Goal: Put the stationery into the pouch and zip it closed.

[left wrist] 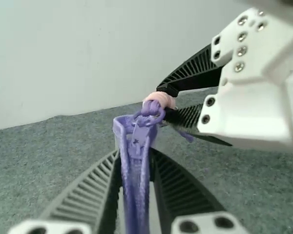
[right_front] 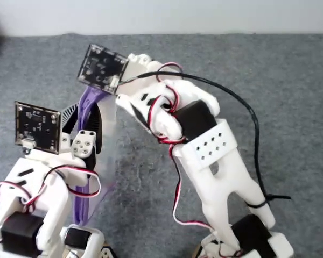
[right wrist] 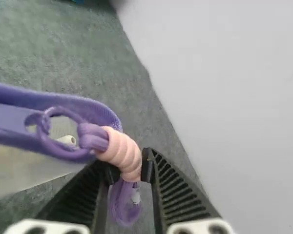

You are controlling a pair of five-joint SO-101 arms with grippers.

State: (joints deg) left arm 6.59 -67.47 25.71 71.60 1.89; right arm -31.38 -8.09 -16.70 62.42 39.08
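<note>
The pouch (right_front: 106,156) stands on edge above the grey desk (right_front: 290,107). Its purple zip looks drawn nearly to the end with something pale inside, so little seems left. The left claw (left wrist: 135,163) clamps the zipped edge, and the right claw (right wrist: 128,168), arched over it, pinches the pink zip pull (right wrist: 121,150).

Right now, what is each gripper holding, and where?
Left gripper grips the clear purple-trimmed pouch by its zipper edge; right gripper pinches its pink zipper pull.
</note>
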